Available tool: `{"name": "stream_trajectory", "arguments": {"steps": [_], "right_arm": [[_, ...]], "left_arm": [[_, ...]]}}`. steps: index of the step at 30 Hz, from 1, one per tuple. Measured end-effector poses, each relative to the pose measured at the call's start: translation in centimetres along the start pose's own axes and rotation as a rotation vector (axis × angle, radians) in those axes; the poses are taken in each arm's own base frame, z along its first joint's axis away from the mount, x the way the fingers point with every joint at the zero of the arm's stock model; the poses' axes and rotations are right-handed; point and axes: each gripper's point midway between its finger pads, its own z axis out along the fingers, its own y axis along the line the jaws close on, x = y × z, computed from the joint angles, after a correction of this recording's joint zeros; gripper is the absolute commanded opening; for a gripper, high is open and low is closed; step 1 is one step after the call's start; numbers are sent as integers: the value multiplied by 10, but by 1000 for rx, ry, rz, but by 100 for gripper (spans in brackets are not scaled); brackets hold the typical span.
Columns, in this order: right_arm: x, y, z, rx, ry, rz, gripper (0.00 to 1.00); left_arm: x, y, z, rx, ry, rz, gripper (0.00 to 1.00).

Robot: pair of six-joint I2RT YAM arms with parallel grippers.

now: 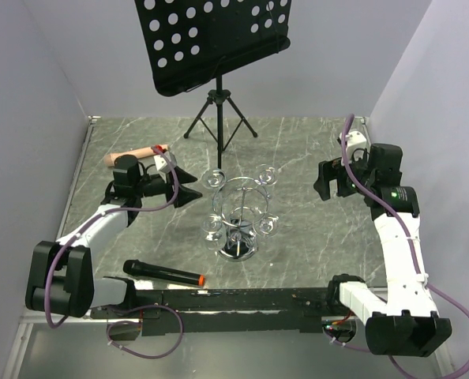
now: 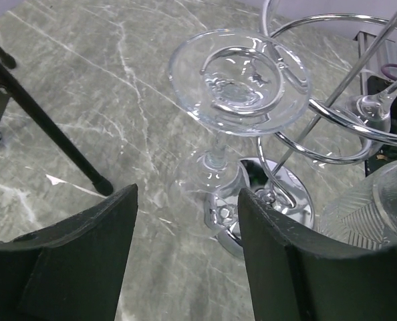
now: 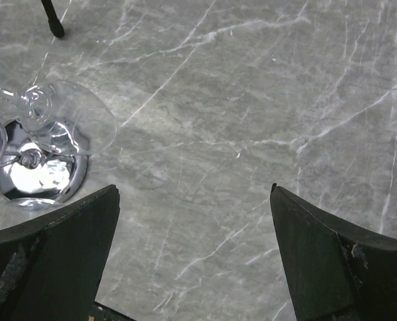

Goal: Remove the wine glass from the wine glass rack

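The chrome wine glass rack [image 1: 239, 213] stands mid-table on its round shiny base [image 2: 265, 207], with several wine glasses hanging upside down from its wire ring [image 2: 332, 130]. My left gripper [image 1: 193, 185] is open just left of the rack, level with the nearest wine glass [image 1: 214, 178]. In the left wrist view that glass [image 2: 238, 80] hangs foot-up beyond my gripper [image 2: 188, 200], apart from both fingers. My right gripper [image 1: 322, 180] hangs open to the right of the rack with only marble between its jaws [image 3: 193, 194]. The rack base [image 3: 35, 170] and a glass [image 3: 71, 124] lie at its left.
A black tripod music stand [image 1: 215, 39] rises behind the rack, one leg [image 2: 45, 124] close to my left gripper. A black microphone with an orange tip [image 1: 163, 274] lies near the front edge. A beige object [image 1: 136, 155] lies behind the left arm. Grey walls close in both sides.
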Motion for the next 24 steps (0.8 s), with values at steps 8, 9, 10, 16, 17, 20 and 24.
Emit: {"name": "stream_trajectory", "arguments": {"steps": [8, 9, 10, 16, 17, 20, 24], "right_arm": [[7, 0, 6, -5, 9, 5, 100], [7, 0, 6, -5, 8, 4, 100], [7, 0, 5, -5, 8, 4, 100], [7, 2, -1, 3, -3, -2, 100], [6, 2, -3, 4, -7, -5, 100], [7, 3, -10, 14, -18, -9, 100], [9, 2, -16, 27, -17, -9, 100]], "left_arm": [[0, -18, 12, 63, 5, 6, 62], [0, -20, 13, 70, 5, 9, 62], [0, -21, 14, 76, 4, 12, 61], [-2, -28, 21, 89, -12, 29, 60], [-3, -28, 23, 90, -17, 32, 60], [-4, -30, 26, 90, -29, 27, 59], [-4, -31, 31, 90, -45, 23, 57]]}}
